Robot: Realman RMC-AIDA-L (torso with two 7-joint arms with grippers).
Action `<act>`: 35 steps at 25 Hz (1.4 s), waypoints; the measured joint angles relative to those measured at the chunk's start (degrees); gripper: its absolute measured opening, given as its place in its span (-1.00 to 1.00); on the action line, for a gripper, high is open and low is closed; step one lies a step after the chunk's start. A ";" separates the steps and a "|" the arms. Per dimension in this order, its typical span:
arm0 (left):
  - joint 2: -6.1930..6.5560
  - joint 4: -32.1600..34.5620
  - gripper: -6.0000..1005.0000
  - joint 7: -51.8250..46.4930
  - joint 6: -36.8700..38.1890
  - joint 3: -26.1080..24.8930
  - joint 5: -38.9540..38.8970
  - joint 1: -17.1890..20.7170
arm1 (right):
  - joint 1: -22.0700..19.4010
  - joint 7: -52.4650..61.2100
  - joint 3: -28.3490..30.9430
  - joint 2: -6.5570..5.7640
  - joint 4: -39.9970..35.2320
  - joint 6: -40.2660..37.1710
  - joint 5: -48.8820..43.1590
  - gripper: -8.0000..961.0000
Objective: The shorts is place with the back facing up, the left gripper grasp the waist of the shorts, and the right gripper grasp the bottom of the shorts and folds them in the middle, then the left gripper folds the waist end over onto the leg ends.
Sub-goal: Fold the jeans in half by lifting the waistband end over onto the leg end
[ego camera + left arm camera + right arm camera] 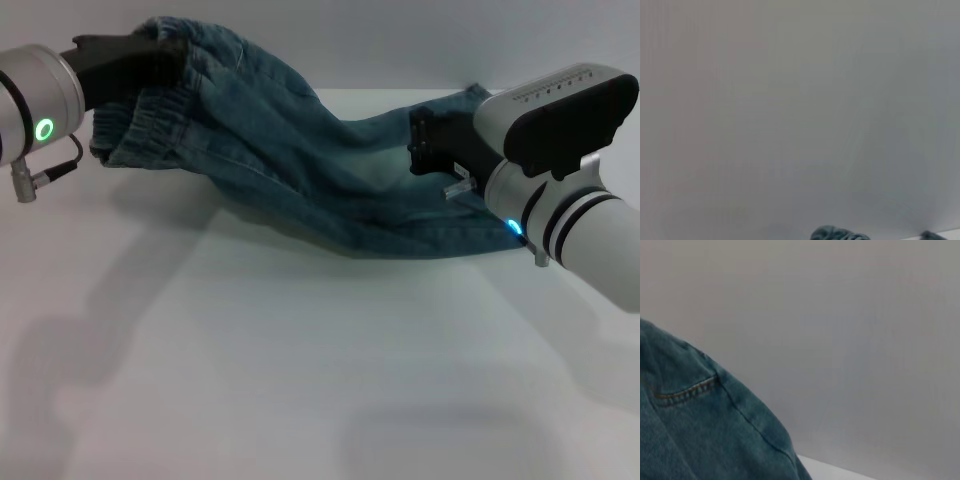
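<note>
Blue denim shorts (pixel 300 150) hang from my left gripper, with the legs lying on the white table (pixel 300 350). My left gripper (pixel 165 55) at the upper left is shut on the elastic waist (pixel 150 125), which it holds raised. On the right, my right gripper (pixel 425 145) is shut and empty above the legs of the shorts. The cloth slopes down from the waist to the table. In the right wrist view, denim with a stitched pocket seam (pixel 690 390) fills one corner. Only a small bit of denim (pixel 837 234) shows in the left wrist view.
A pale wall stands behind the table's far edge (pixel 400 92). White table surface stretches in front of the shorts, with the arms' shadows on it.
</note>
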 joint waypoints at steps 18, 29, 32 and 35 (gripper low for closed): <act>0.00 -2.43 -0.77 0.04 -0.12 0.00 0.00 0.56 | 10.78 4.61 -6.64 0.23 7.72 -1.57 3.79 -0.98; 0.00 -2.83 -0.75 0.12 -0.14 0.16 -0.40 0.78 | 8.88 4.61 -3.28 -0.08 9.46 -4.04 3.67 -0.98; 0.00 -3.54 -0.75 0.46 -0.13 0.63 -2.05 1.02 | 9.42 4.72 -2.86 -0.11 10.10 -4.02 3.79 -0.98; 0.02 -4.42 -0.74 0.53 -0.13 1.24 -2.90 1.21 | 10.95 4.74 -3.37 0.10 11.05 -3.97 3.79 -0.97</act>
